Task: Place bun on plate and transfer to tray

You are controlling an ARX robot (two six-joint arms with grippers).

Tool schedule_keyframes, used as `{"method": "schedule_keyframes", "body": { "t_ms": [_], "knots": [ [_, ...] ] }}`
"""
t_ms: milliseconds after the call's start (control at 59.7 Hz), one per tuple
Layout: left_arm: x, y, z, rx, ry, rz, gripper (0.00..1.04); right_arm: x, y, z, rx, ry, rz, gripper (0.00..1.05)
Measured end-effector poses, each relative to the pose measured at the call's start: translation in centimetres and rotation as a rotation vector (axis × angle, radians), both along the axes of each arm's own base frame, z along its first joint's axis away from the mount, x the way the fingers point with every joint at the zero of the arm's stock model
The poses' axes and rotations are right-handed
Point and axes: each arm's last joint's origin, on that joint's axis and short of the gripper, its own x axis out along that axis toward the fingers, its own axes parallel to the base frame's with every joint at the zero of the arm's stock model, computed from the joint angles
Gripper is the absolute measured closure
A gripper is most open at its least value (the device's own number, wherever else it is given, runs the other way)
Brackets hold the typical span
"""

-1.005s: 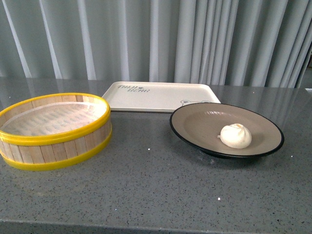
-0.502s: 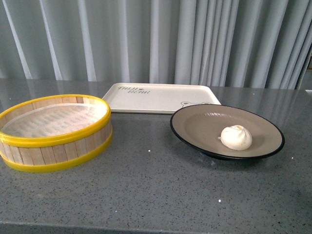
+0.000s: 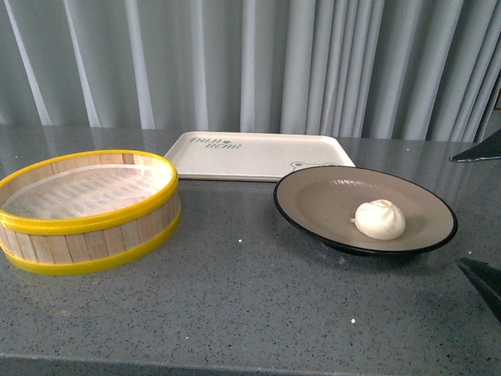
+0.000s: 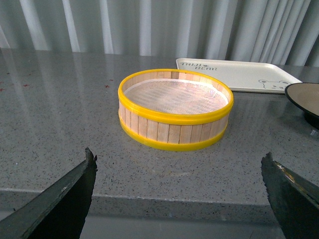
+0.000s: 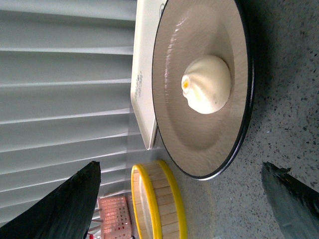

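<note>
The white bun (image 3: 380, 219) lies on the right part of the beige plate (image 3: 329, 196), which stands on the grey table. The cream tray (image 3: 250, 155) lies behind it, empty. My right gripper (image 3: 456, 211) is open at the plate's right side, with only its dark fingertips (image 3: 479, 149) in view and nothing between them. In the right wrist view the bun (image 5: 207, 84), plate (image 5: 199, 144) and tray (image 5: 144, 74) lie ahead of the open right gripper (image 5: 180, 167). My left gripper (image 4: 178, 159) is open and empty near the table's front edge.
A yellow-rimmed wooden steamer basket (image 3: 86, 207) stands empty at the left; it also shows in the left wrist view (image 4: 174, 109) and the right wrist view (image 5: 159, 204). Grey curtains hang behind the table.
My right gripper's fingertips have come into the front view at the right edge, beside the plate. The bun, plate, tray and basket have not moved.
</note>
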Motion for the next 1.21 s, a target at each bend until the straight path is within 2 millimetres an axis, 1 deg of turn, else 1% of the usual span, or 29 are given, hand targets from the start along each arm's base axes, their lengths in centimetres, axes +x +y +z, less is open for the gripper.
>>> {"method": "schedule_keyframes", "body": {
  "t_ms": [151,285,502,837,1206],
  "knots": [
    [0.0,0.0,0.0,0.0,0.0,0.0,0.07,-0.1,0.5,-0.4,0.017,0.009,0.006,0.08],
    [0.0,0.0,0.0,0.0,0.0,0.0,0.07,0.1,0.2,-1.2,0.027,0.043,-0.005,0.08],
    [0.0,0.0,0.0,0.0,0.0,0.0,0.07,0.6,-0.2,-1.9,0.037,0.068,-0.014,0.08],
    [0.0,0.0,0.0,0.0,0.0,0.0,0.07,2.9,-0.7,-2.2,0.048,0.08,-0.013,0.08],
    [0.0,0.0,0.0,0.0,0.0,0.0,0.07,4.4,-0.5,-3.1,0.044,0.098,-0.006,0.08]
  ]
}}
